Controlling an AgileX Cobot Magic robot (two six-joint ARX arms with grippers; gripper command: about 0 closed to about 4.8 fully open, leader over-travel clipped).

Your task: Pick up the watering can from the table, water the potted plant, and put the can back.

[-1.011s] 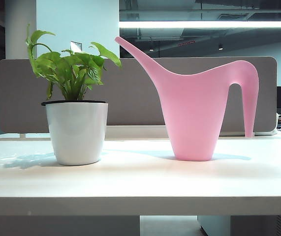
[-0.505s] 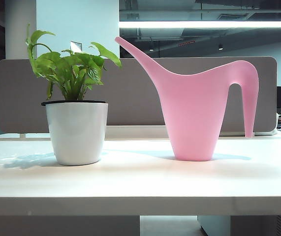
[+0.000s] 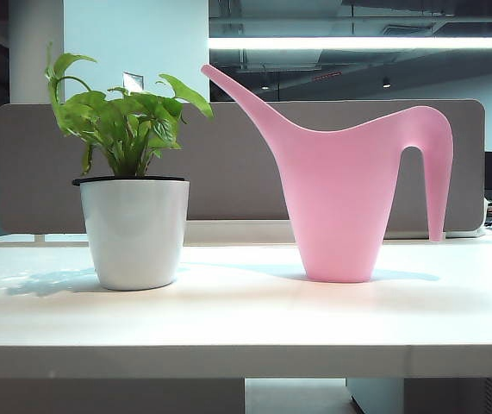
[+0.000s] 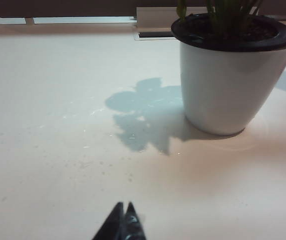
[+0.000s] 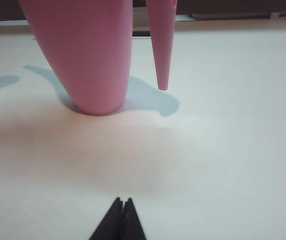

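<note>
Jaws shut: left gripper (image 4: 124,209), right gripper (image 5: 121,202), seemingly low.

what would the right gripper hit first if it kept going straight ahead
Probably the watering can: its body stands just off the line of the shut right gripper, the handle tip alongside. Bare table lies between; depth is unclear.

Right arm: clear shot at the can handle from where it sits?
Probably yes. The right gripper is shut, low over the table, with bare tabletop between it and the can. The handle hangs free, facing it. The jaws must open first.
</note>
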